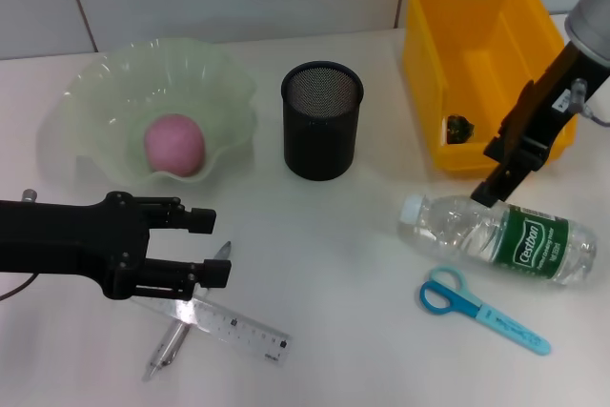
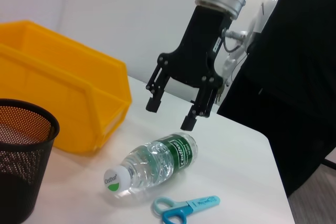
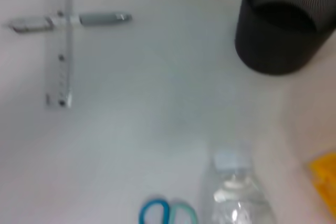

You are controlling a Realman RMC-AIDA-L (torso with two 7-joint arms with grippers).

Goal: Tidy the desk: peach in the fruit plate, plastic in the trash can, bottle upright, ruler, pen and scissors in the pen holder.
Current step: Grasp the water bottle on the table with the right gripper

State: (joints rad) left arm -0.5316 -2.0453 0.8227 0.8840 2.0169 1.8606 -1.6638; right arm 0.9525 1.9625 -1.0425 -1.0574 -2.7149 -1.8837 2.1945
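Bottle (image 1: 500,236) lies flat just under the open right hand (image 2: 170,113)

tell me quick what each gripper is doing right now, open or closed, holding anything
Left gripper: open, empty, above the ruler and pen.
Right gripper: open, empty, just above the lying bottle.

The left pincer (image 1: 212,247) hides part of the ruler (image 1: 229,323); the dark scrap (image 1: 458,128) is perhaps plastic.
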